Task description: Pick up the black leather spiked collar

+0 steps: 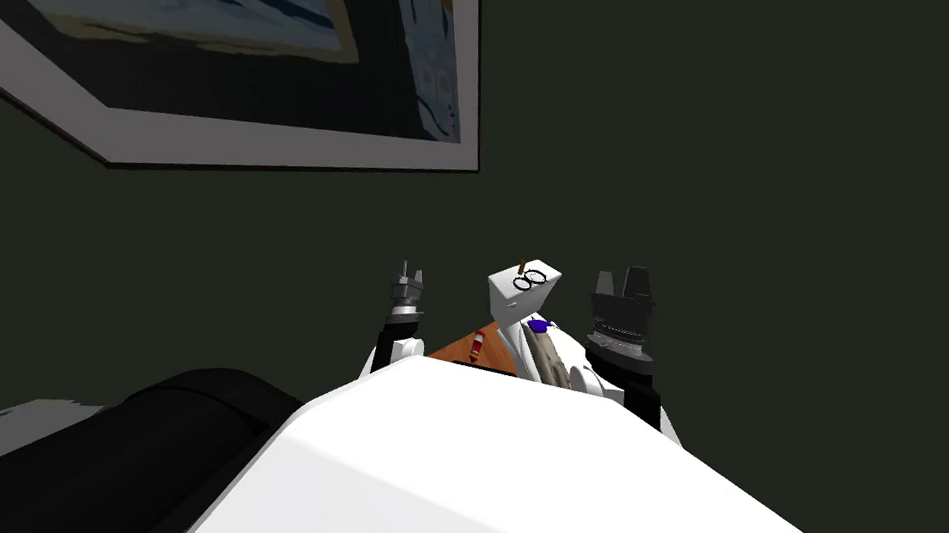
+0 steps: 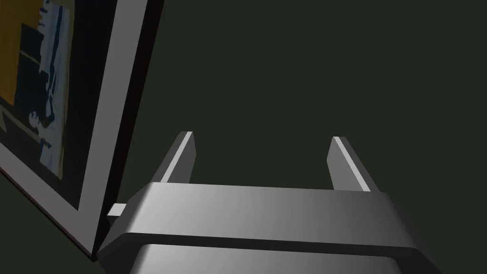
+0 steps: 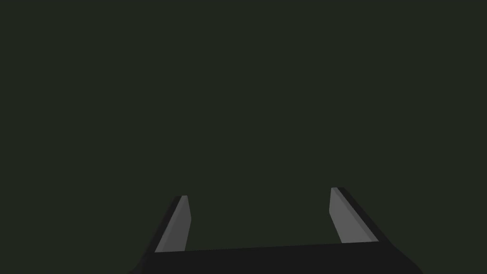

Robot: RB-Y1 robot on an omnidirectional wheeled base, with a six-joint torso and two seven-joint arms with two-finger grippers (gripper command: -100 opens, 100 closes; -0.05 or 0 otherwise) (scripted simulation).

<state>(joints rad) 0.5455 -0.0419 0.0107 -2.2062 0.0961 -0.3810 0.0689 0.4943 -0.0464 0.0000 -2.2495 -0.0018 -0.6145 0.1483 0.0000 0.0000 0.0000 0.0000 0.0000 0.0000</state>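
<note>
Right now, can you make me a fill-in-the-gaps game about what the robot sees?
1. The left gripper and the right gripper both have their fingers ____.
2. The black rings lie on top of a ____ box.
3. The small red thing lies on the orange floor, nearer the ____ gripper.
Missing words: open; white; left.
</note>
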